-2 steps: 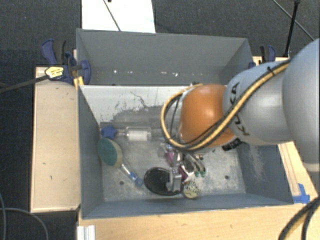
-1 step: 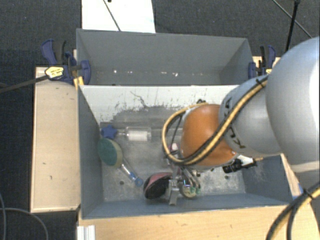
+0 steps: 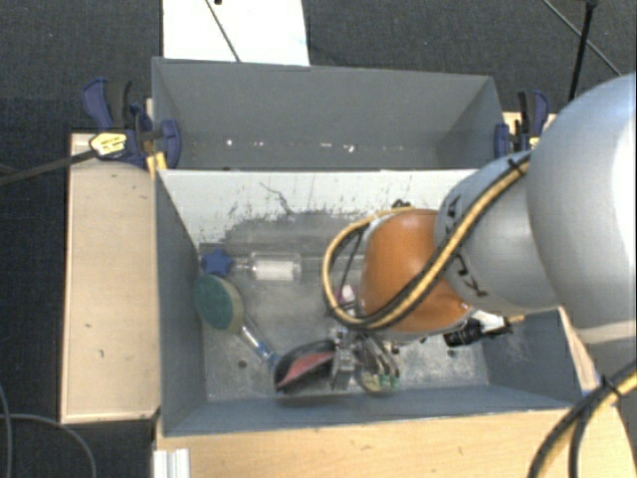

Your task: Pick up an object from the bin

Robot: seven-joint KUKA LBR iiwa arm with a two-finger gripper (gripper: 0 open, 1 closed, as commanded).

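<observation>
Gripper point(image 3: 350, 363) sits at the right end of a black-and-red object point(image 3: 302, 367) lying left-to-right; the claw's opening cannot be told.

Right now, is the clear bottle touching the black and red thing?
Apart. The camera view shows bare bin floor between the clear bottle and the black and red thing.

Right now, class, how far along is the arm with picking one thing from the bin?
Done: the gripper is low in the bin, by its front wall, beside a black-and-red thing. In hand: no grasp can be seen. Left: gripping and lifting it. The clear bottle and green disc lie at the left.
</observation>
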